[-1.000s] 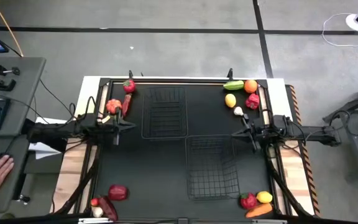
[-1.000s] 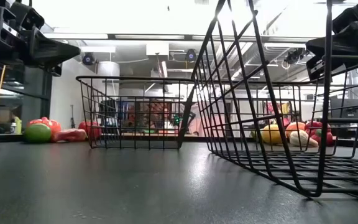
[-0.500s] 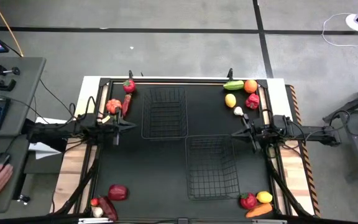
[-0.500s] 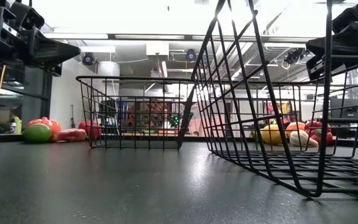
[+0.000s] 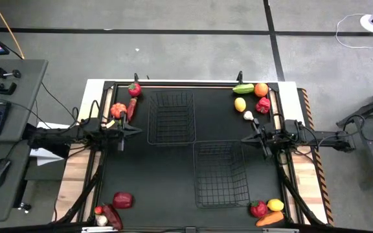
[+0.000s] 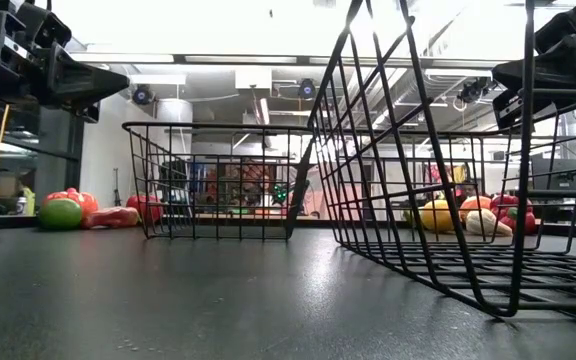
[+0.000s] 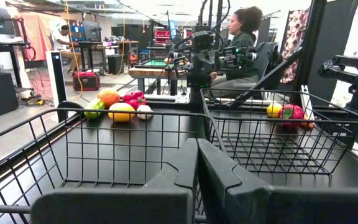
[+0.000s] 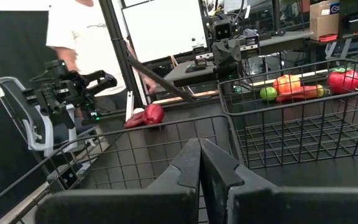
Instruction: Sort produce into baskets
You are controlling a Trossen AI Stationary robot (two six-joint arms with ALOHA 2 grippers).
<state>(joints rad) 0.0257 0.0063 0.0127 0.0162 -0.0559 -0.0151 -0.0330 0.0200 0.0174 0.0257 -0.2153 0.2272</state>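
Nothing is sorted yet: both baskets look empty, and the produce sits in four clusters at the corners of the desk (image 5: pixel 173 162). The left hand (image 5: pixel 123 129) hovers at the left edge, clenched with its two fingers pressed together in its wrist view, grasping nothing. The right hand (image 5: pixel 256 137) mirrors it at the right edge, also clenched and empty.

The main risk, as I judge it, lies in the wire walls. The far basket (image 5: pixel 171 118) stands just beside the left hand and the near basket (image 5: pixel 220 175) just beside the right hand; a reach that crosses low could catch a rim and drag the light mesh across the desk or tip it. A second risk is the tight packing: the green piece (image 5: pixel 243 88), the orange one (image 5: pixel 261 89), the yellow one (image 5: pixel 240 104), the red one (image 5: pixel 263 105) and the white one (image 5: pixel 248 116) lie touching or nearly so, so fingers opening over one may knock a neighbour off the edge. Round pieces may also roll once nudged.

The far basket's long axis runs from the far edge toward the near edge, and so does the near basket's, offset toward the right. The green piece lies with its long axis across the desk, left to right. The carrot (image 5: pixel 267 220) in the near-right cluster lies slanted, thin tip toward the left
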